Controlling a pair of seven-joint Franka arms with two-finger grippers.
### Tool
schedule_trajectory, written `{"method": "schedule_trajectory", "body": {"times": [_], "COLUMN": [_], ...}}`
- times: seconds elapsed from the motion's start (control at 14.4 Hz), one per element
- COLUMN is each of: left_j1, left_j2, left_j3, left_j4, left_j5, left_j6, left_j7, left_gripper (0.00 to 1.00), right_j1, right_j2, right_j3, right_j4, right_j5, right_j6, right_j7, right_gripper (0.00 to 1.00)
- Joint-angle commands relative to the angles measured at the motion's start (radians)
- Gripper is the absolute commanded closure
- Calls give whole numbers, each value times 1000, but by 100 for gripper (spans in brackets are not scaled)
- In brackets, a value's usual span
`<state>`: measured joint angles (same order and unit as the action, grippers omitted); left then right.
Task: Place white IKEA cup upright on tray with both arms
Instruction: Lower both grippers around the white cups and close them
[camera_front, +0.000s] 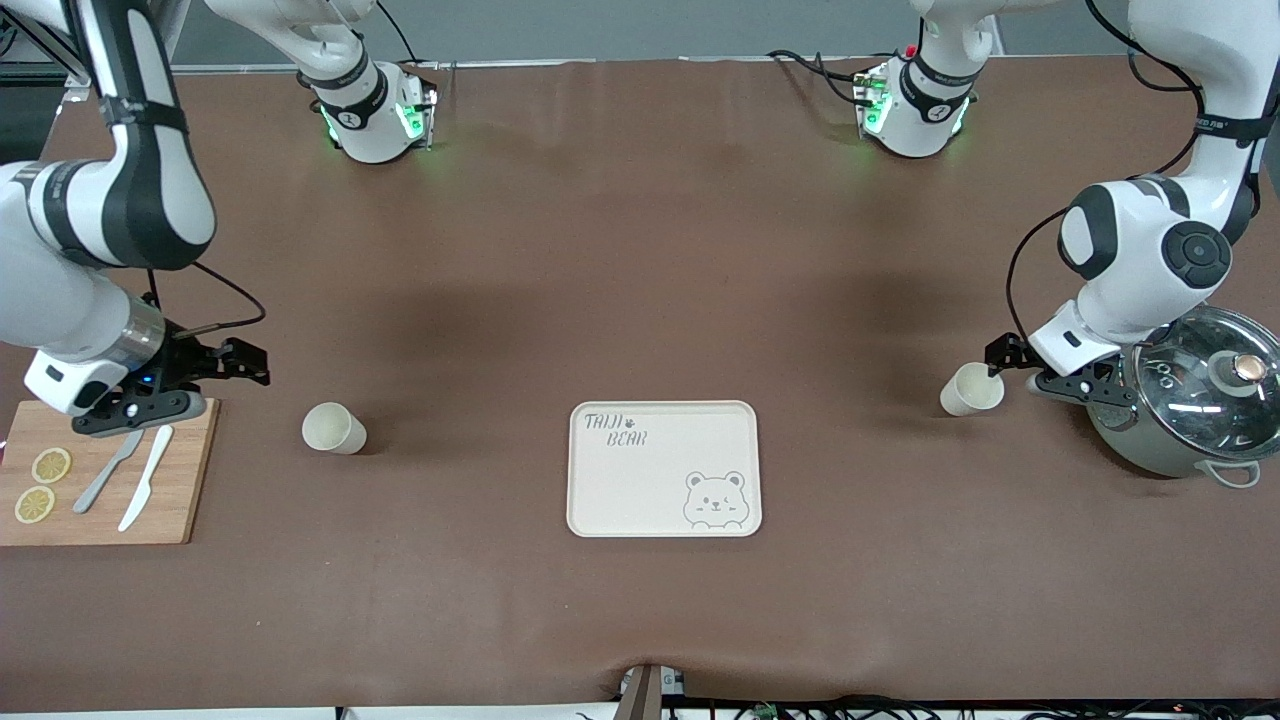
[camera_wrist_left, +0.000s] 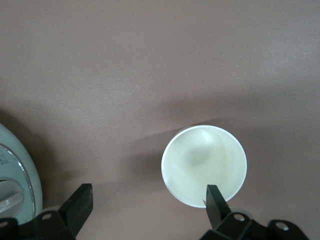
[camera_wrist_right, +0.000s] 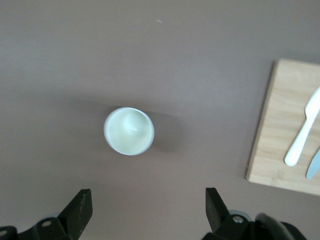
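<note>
Two white cups stand mouth up on the brown table. One cup (camera_front: 971, 389) (camera_wrist_left: 204, 164) is toward the left arm's end, and my left gripper (camera_front: 1012, 366) (camera_wrist_left: 148, 200) is open just beside it. In the left wrist view one fingertip (camera_wrist_left: 215, 201) overlaps that cup's rim and nothing sits between the fingers. The other cup (camera_front: 333, 428) (camera_wrist_right: 129, 131) is toward the right arm's end. My right gripper (camera_front: 246, 365) (camera_wrist_right: 148, 204) hangs open and empty by the cutting board's corner, apart from this cup. The cream bear tray (camera_front: 640, 500) lies bare between the cups, nearer the front camera.
A wooden cutting board (camera_front: 170, 500) (camera_wrist_right: 285, 125) holds two lemon slices (camera_front: 42, 485), a grey knife and a white knife (camera_front: 146, 478) (camera_wrist_right: 301, 136) at the right arm's end. A pot with a glass lid (camera_front: 1200, 400) (camera_wrist_left: 11, 170) stands close by the left gripper.
</note>
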<state>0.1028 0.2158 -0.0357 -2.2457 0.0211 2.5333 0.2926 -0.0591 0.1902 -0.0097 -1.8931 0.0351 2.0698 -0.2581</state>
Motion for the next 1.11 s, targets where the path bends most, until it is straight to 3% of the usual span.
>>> {"method": "schedule_trajectory", "body": {"times": [0.0, 0.49, 1.04], "left_j1": [5, 5, 5], "left_j2": [-6, 37, 100], "left_j3": [-3, -1, 0], "left_j4": [-37, -49, -44], "left_j5": [2, 3, 3], "left_j6": [51, 103, 196], "left_j7": [14, 14, 14], "left_gripper": [0, 0, 0], "right_j1": [-56, -41, -25], "right_j2": [0, 133, 173], "right_j3": [13, 16, 16], "right_j4": [-47, -55, -57], "right_j5": [20, 26, 28], "right_j6": [23, 105, 119], "right_j7": [11, 13, 11], "right_gripper": [0, 0, 0]}}
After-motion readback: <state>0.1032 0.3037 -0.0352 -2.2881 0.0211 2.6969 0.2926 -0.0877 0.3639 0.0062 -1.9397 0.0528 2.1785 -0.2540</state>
